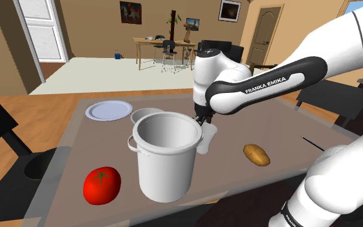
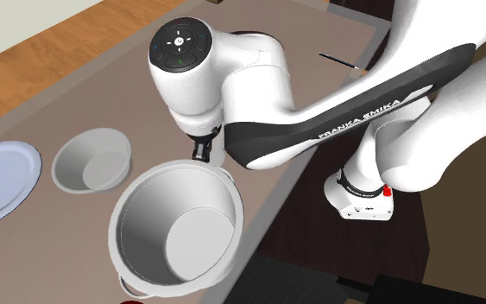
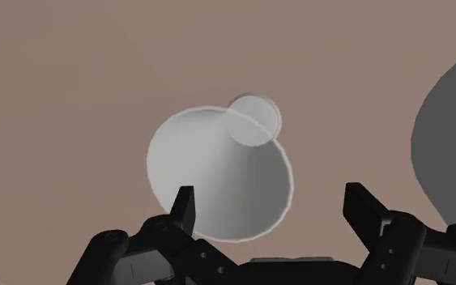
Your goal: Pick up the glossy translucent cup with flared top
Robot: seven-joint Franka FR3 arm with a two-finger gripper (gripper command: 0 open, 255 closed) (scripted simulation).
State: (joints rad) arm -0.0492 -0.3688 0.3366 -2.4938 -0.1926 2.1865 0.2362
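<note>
We are seeing three open vessels. The large pot is standing just beside the end effector and holding nothing. The smaller bowl is sitting farther out beyond the pot, also bare inside. The pale grey flared cup is showing an empty interior.

The arm is reaching in over the counter with its wrist bending downward, so the end effector is pointing at the surface. Its two fingers are standing wide apart and gripping nothing.

The cup is standing on the counter directly ahead of the end effector. Its wide rim is overlapping one fingertip and reaching into the gap, off-centre between the fingers. Its small base is peeking out past the rim on the far side. It is standing upright. Its long axis is running vertically and its mouth is opening upward.
</note>
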